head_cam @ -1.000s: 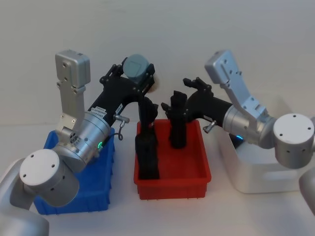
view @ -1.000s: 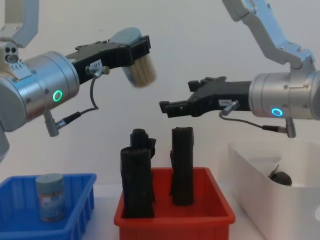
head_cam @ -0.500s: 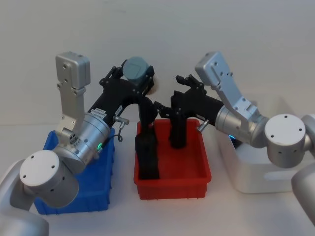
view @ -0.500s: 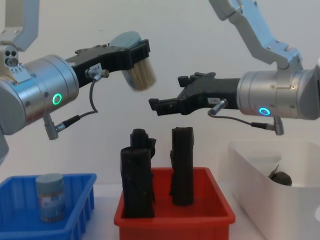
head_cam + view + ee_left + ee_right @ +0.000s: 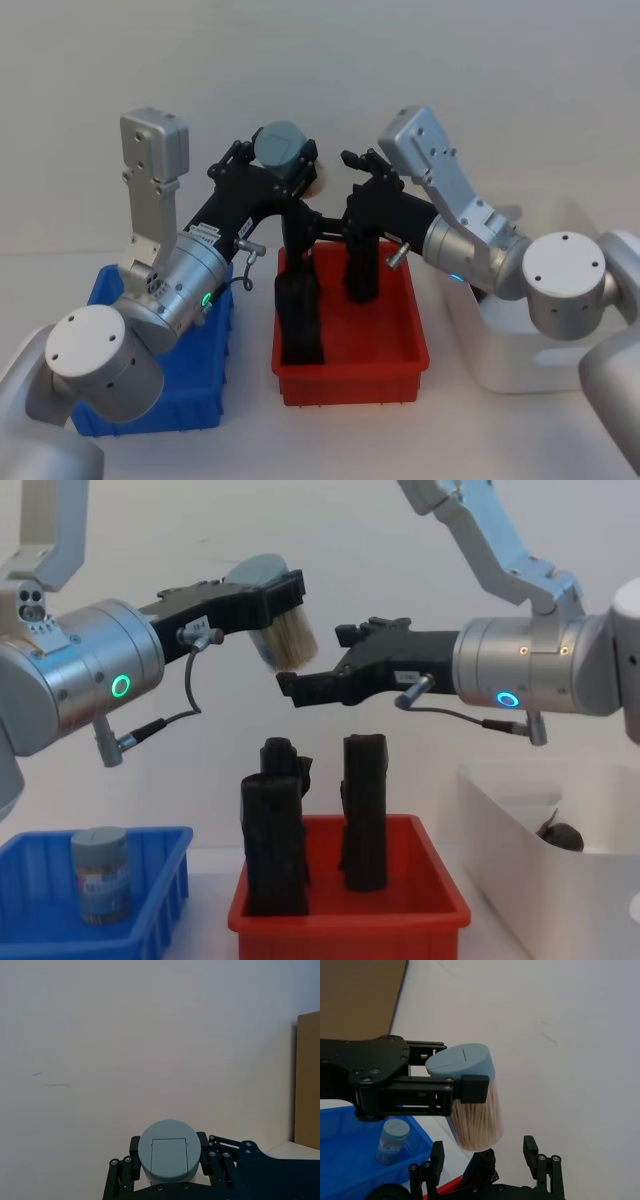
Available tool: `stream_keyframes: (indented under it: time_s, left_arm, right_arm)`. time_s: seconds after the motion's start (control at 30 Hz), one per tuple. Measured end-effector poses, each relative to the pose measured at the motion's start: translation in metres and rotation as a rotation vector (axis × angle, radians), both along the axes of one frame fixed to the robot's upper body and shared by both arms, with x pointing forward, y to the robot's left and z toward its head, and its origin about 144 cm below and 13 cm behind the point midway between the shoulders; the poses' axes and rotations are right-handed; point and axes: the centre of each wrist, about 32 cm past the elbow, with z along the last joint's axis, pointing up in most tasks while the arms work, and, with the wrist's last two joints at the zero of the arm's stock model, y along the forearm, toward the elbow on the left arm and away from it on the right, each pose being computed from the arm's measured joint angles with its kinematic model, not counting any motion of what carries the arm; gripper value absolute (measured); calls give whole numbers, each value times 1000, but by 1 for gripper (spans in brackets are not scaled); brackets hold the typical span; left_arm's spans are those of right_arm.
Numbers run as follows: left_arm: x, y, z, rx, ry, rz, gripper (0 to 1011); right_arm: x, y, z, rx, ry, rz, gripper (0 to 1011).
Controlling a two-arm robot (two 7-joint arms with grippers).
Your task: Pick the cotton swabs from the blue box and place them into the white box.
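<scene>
My left gripper (image 5: pixel 281 593) is shut on a tilted jar of cotton swabs (image 5: pixel 284 640), held high above the table between the bins. The jar's grey-blue cap (image 5: pixel 169 1150) sits between the left fingers (image 5: pixel 134 1146). My right gripper (image 5: pixel 320 660) stands open right next to the jar's lower end, its fingers (image 5: pixel 530 1149) spread just under the swab bundle (image 5: pixel 476 1122). A second jar of cotton swabs (image 5: pixel 100 874) stands upright in the blue box (image 5: pixel 155 836) at the left. The white box (image 5: pixel 570 890) stands at the right.
A red bin (image 5: pixel 350 365) with three upright black rolls (image 5: pixel 364 810) stands between the blue and white boxes, under both grippers. A dark round object (image 5: pixel 560 836) lies inside the white box. Brown panels stand at the sides of the scene.
My right gripper has moved left, from well apart to right beside the held jar. The left gripper has shifted slightly with the jar still in it.
</scene>
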Motion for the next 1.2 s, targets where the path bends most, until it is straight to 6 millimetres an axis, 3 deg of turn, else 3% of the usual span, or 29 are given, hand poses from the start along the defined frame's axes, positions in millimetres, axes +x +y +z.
stream_keyframes:
  time_s: [0.83,1.2]
  left_arm:
    - [4,-1,-2,6,24,-13,669]
    - [4,-1,-2,6,26,-13,669]
  right_arm:
    - [6,18,4,-23,-59,15,997]
    - [7,21,5,-27,-68,16,731]
